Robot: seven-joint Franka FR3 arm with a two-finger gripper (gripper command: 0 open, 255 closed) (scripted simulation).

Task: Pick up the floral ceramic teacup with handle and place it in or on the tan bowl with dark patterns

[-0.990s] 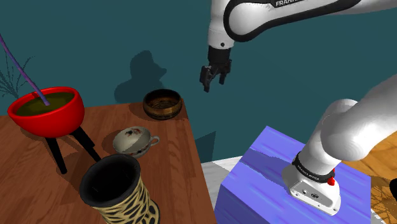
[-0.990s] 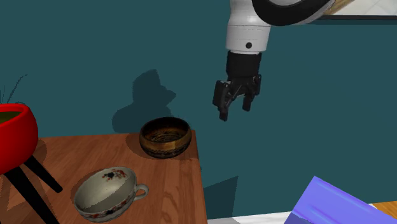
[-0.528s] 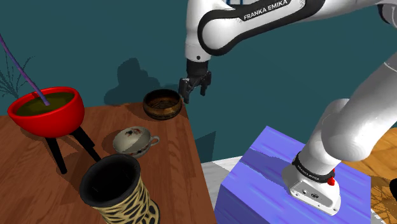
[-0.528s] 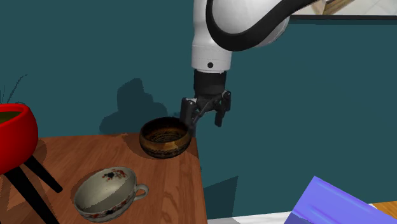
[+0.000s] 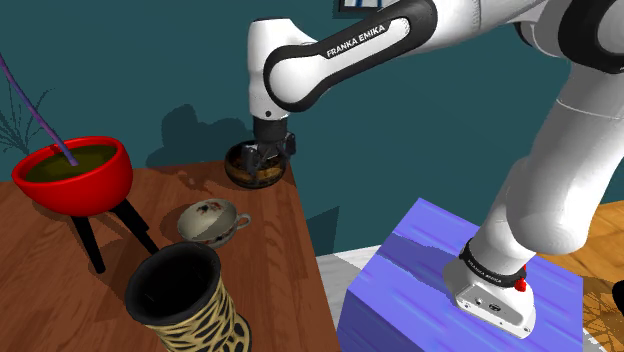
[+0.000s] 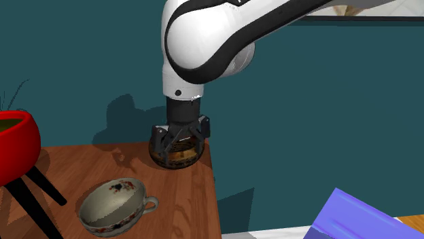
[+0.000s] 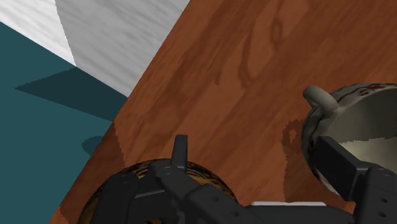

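Note:
The floral teacup (image 5: 212,222) stands upright on the wooden table (image 5: 280,250), handle toward the table's edge, also in the second exterior view (image 6: 114,206). The tan-brown bowl with dark patterns (image 5: 238,170) sits at the table's back corner (image 6: 178,160). My black gripper (image 5: 266,158) hangs open just above and in front of that bowl (image 6: 181,136), holding nothing. In the wrist view the gripper (image 7: 253,142) looks down on bare wood, with the bowl's rim (image 7: 105,194) under one finger and the teacup (image 7: 366,124) beside the other.
A red bowl on black legs (image 5: 75,175) holds a purple stalk at the shoulder view's left. A black vase with a patterned base (image 5: 185,300) stands near the front. The table edge (image 5: 310,250) drops beside the blue stand (image 5: 440,280). Teal wall behind.
The arm has swung down and toward the shoulder view's left, bringing the gripper from open air beside the table to just over the bowl. Fingers stayed apart. Cup and bowl have not moved.

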